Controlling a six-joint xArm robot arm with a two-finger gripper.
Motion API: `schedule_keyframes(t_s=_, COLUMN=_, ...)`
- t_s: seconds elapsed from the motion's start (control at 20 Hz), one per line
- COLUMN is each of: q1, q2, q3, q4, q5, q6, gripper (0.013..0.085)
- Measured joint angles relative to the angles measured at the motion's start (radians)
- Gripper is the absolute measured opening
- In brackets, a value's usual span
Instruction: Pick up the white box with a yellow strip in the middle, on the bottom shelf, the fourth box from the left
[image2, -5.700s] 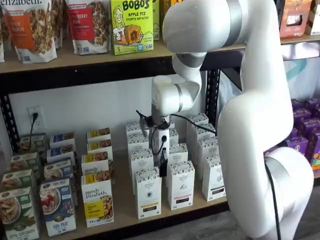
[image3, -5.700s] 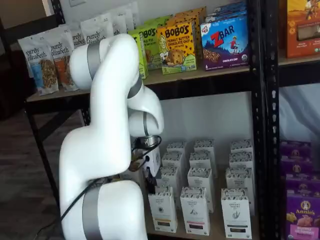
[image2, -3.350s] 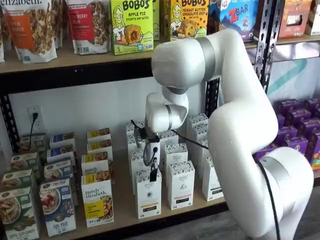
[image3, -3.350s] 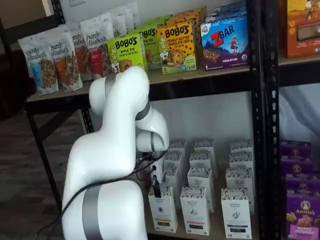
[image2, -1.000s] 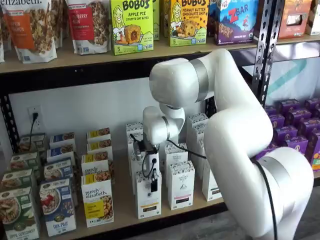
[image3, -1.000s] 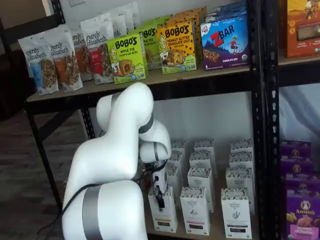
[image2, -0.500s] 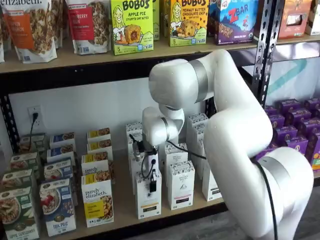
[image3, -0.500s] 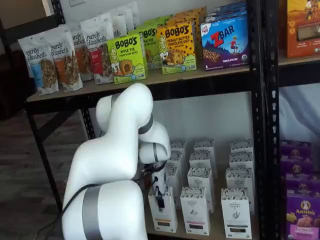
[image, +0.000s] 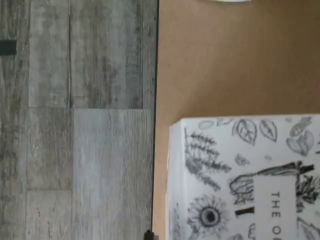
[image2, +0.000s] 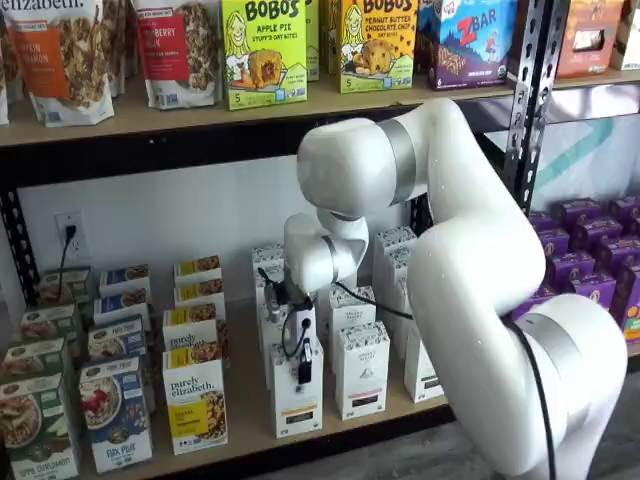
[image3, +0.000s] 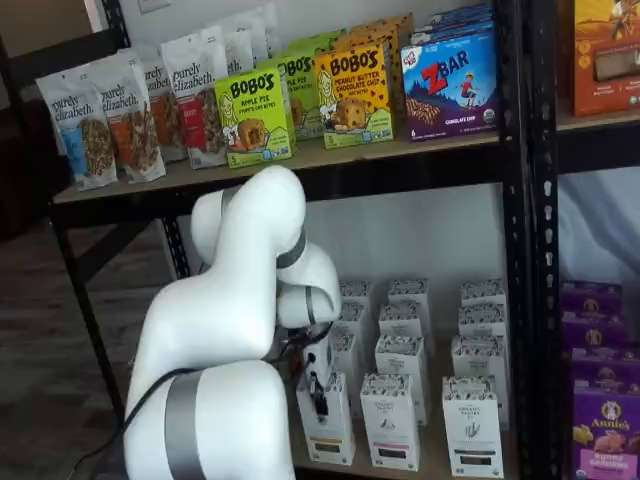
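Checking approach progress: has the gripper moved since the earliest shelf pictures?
Yes. The gripper has come down and toward the shelf's front edge, from beside the second-row cartons to the white box with a yellow strip.

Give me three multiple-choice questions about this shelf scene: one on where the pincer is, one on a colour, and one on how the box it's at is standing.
1. Where is the pincer?
A. At the bags on the upper shelf
B. At the white box with a yellow strip, at the front of the bottom shelf
C. Down at the floor

2. What colour are the boxes on the rack to the right?
A. Purple
B. Red
C. Green

3. How is the white box with a yellow strip placed?
A. Lying flat on its face
B. On the floor
C. Upright on the shelf board

Answers:
1 B: both shelf views show the black fingers against that front carton.
2 A: they are plainly purple in both shelf views.
3 C: its base sits on the tan board with its top facing up.
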Motion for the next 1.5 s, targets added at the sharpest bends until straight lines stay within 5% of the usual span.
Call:
schedule_keyframes(t_s=0.35, q1=0.007, q2=0.004, q3=-0.01, q4=0.005, q5=0.015, q6=0.003, gripper=0.053)
schedule_keyframes(t_s=0.65, q1=0.007, q2=-0.008, q3=0.01, q4=0.006, q5=-0.001, q6=0.001, gripper=0.053)
schedule_keyframes(t_s=0.8, q1=0.006, q2=-0.016, q3=0.018, q4=0.016, q5=0.007, q6=-0.008, gripper=0.045)
schedule_keyframes(t_s=1.15, q1=0.008, q2=-0.05, q3=0.072, q4=0.002, q5=-0.014, q6=0.006, gripper=0.045)
schedule_keyframes(t_s=1.5, q1=0.022, q2=-0.138, q3=0.221, q4=0.014, q5=-0.079, q6=0.007, gripper=0.045)
